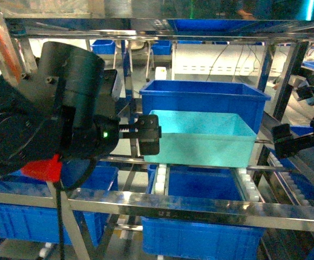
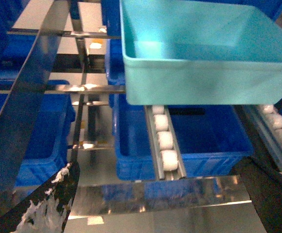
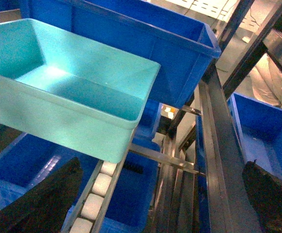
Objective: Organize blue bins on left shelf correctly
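Both wrist views show parted, empty jaws (roller tracks (image 2: 165, 145) visible) below the turquoise tote (image 1: 205, 141).

The turquoise bin (image 1: 205, 142) sits on the steel shelf (image 1: 200, 208), directly in front of a dark blue bin (image 1: 205, 95). The left gripper (image 1: 148, 134) is at the turquoise bin's left side; the right gripper (image 1: 287, 142) is near its right side.

Empty turquoise bin (image 1: 203, 142) upright on steel shelf (image 1: 200, 207).
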Controlling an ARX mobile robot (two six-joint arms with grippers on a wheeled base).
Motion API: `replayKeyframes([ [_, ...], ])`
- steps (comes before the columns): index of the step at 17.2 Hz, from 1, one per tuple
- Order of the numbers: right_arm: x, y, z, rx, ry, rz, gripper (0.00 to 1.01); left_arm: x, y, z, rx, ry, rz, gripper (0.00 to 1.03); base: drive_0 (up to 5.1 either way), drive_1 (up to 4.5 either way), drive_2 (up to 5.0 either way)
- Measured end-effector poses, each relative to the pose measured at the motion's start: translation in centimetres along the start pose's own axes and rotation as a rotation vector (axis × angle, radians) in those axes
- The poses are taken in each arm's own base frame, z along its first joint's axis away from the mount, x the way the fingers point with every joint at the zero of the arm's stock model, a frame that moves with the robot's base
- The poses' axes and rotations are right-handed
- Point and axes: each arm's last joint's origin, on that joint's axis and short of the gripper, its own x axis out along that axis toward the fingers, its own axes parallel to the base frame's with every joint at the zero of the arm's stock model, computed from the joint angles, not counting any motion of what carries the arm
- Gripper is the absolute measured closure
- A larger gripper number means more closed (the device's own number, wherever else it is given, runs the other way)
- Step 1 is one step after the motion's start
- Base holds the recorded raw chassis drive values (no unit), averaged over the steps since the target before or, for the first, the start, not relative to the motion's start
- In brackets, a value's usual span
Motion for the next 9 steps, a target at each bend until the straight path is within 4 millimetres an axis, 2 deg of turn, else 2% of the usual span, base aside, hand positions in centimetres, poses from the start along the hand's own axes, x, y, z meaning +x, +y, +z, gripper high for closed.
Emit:
replayKeyframes([
  [1, -4.5, -0.8, 0.4, 0.009, -0.031, -0.012, 0.03, -5.6, 0.7, -0.7, 0.016, -0.085, 0.053, 0.05, 0.0, 0.0, 0.0],
  [3, -8.6, -1.9, 0.4, 0.029, -0.025, -0.032, 0.03, -9.5, 1.8, -1.5, 0.015, -0.072, 0.081, 0.05, 0.0, 0.0, 0.0],
  [5, -12.6, -2.2, 0.9, 0.04, -0.021, -0.029, 0.03, -13.2, 3.0, -2.8, 0.004, -0.05, 0.114, 0.05, 0.0, 0.0, 0.0],
  [6, -13.9, -2.2, 1.2, 0.043, -0.023, -0.03, 0.03, -14.6, 3.4, -2.9, -0.012, -0.057, 0.128, 0.05, 0.0, 0.0, 0.0],
  [9, -15.5, -2.1, 2.0, 0.052, -0.04, -0.035, 0.03, -16.9, 3.9, -2.5, -0.051, -0.084, 0.15, 0.05, 0.0, 0.0, 0.0],
])
